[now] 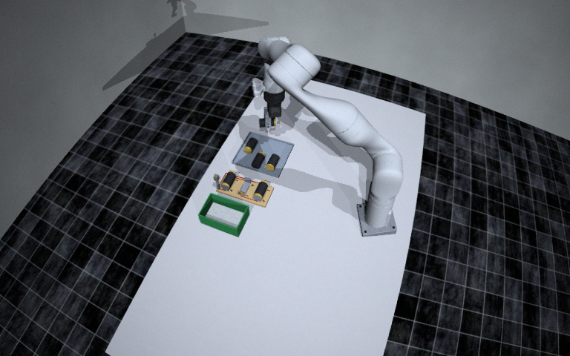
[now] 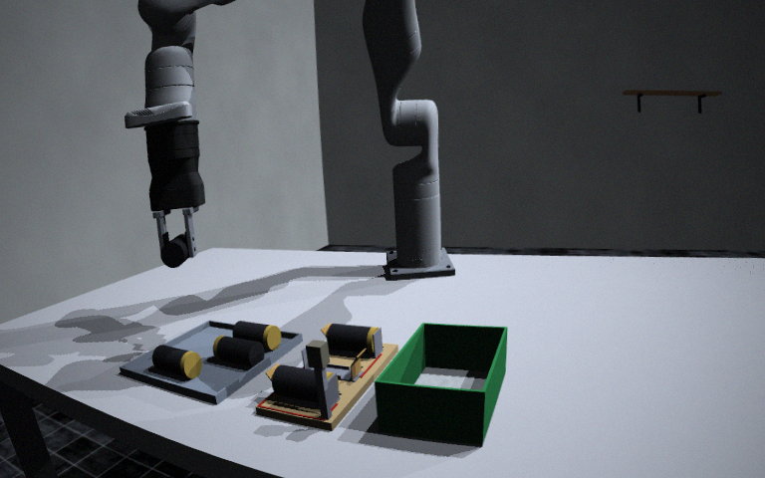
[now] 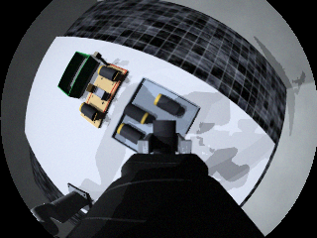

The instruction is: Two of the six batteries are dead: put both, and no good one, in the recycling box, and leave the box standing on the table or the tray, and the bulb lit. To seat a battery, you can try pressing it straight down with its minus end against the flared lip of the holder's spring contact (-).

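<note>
White table (image 2: 592,349) on a dark tiled floor (image 1: 84,218): your gripper (image 2: 175,243) hangs high above the table's far edge, beyond the grey tray (image 2: 168,378), its fingers clamped on one black battery (image 2: 173,251) held crosswise. Three more batteries (image 1: 260,159) lie on the tray, and two sit in the end bays of the wooden holder (image 1: 266,199), whose middle bay is vacant; you will find the green recycling box (image 2: 431,404) upright just beside the holder, with no battery inside
</note>
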Available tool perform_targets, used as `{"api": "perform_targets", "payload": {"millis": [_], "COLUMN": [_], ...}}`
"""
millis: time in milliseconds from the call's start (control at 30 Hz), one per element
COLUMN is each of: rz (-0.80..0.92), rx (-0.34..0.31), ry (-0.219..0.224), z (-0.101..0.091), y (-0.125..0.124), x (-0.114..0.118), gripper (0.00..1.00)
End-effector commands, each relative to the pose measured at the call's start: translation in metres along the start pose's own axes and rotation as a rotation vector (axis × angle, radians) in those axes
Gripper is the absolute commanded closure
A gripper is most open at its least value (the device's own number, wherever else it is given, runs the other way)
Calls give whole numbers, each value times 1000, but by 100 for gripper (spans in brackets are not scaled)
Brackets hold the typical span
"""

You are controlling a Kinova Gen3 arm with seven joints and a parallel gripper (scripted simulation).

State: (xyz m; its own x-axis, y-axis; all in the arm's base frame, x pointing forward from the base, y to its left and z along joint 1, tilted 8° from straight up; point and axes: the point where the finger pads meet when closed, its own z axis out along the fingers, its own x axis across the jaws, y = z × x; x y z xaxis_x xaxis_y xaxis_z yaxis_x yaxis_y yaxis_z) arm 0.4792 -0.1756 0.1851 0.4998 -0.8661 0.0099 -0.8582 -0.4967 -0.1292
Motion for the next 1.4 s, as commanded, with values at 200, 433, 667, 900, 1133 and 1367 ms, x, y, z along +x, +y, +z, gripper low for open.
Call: {"api": "perform_targets", "payload": {"millis": [200, 433, 667, 900, 1133, 1367], "rz": [-18, -66, -148, -225, -354, -457], "rx": [2, 2, 2, 2, 1, 1], "ry": [1, 1, 2, 2, 2, 2], "z": [-1, -1, -1, -1, -1, -1], "y": [0, 0, 0, 0, 0, 0], "x": [0, 0, 0, 0, 0, 0], "gripper": [43, 43, 43, 43, 43, 43]}}
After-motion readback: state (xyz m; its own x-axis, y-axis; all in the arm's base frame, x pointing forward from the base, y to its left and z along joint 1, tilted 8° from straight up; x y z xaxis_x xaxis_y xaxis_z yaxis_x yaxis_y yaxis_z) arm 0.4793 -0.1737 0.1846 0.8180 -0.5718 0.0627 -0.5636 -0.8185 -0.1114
